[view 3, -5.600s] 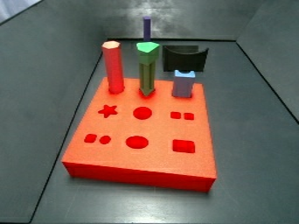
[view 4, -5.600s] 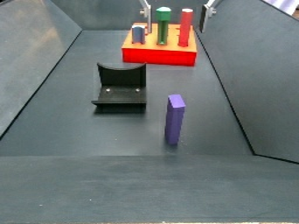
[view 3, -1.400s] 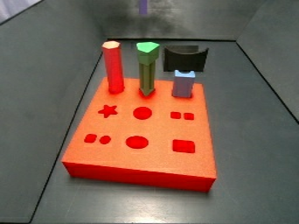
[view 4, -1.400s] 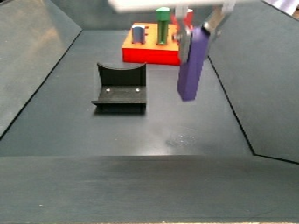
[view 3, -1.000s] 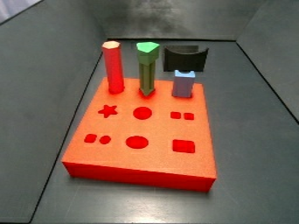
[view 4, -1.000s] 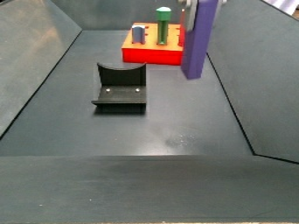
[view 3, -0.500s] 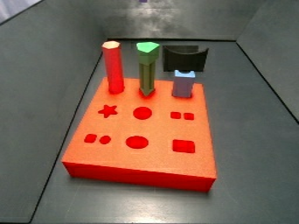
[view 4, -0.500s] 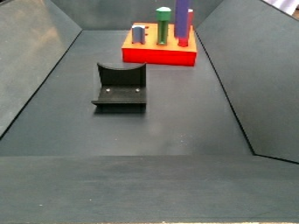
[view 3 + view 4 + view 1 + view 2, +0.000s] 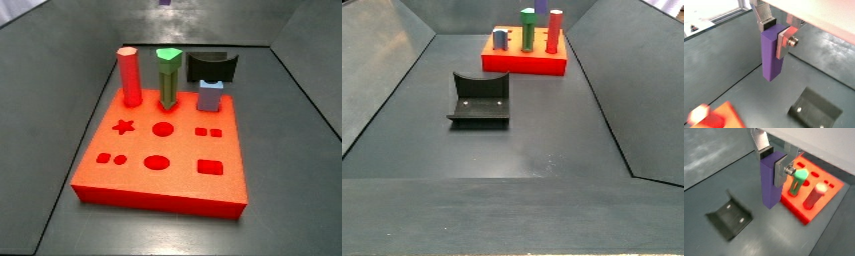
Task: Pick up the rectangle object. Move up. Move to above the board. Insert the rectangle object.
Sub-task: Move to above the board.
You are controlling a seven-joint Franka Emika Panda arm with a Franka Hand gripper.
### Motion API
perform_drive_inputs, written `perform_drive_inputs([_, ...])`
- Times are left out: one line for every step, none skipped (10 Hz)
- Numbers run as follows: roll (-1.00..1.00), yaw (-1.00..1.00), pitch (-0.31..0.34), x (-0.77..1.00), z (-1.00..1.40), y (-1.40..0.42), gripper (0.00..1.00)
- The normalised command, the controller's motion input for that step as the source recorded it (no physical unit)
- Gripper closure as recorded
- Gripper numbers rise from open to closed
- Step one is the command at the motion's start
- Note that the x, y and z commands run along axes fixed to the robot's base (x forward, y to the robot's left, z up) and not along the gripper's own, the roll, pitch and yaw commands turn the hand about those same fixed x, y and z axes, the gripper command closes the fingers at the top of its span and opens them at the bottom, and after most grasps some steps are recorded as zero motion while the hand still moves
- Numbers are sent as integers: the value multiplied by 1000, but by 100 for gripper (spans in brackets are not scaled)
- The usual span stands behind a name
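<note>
My gripper point(image 9: 775, 34) is shut on the rectangle object point(image 9: 771, 56), a slim dark purple-blue bar that hangs upright from the fingers point(image 9: 785, 41), well above the floor. In a wrist view the bar point(image 9: 769, 183) hangs beside the near edge of the red-orange board point(image 9: 821, 178), over grey floor. In both side views the board point(image 9: 160, 150) point(image 9: 523, 62) lies flat with its darker cut-outs. The gripper is above the top edge of both side views.
A red cylinder point(image 9: 130, 76), a green-topped prism point(image 9: 168, 78) and a short pale blue block point(image 9: 210, 97) stand in the board's back row. The fixture point(image 9: 480, 98) stands on the floor point(image 9: 502, 150) apart from the board, and it shows below the gripper point(image 9: 729, 220).
The bar was lifted off the floor in the gripper, rose, and moved towards the board until only its lower end showed at the top of the side views. The board and its pieces stayed put.
</note>
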Motion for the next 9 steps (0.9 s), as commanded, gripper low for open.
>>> perform_drive_inputs([-2,4,35,38,214,-1000,100])
perform_drive_inputs([-8,2,40,38,216,-1000,100])
perform_drive_inputs([1,7,51,42,225,-1000,100])
perform_drive_inputs([-1,8,57,47,227,-1000,100])
perform_drive_inputs([-3,10,79,62,232,-1000,100])
perform_drive_inputs([3,8,95,78,235,-1000,100])
perform_drive_inputs([11,7,113,109,215,-921,100])
perform_drive_inputs([9,6,121,109,172,-731,100])
perform_drive_inputs([9,9,125,97,96,-390,100])
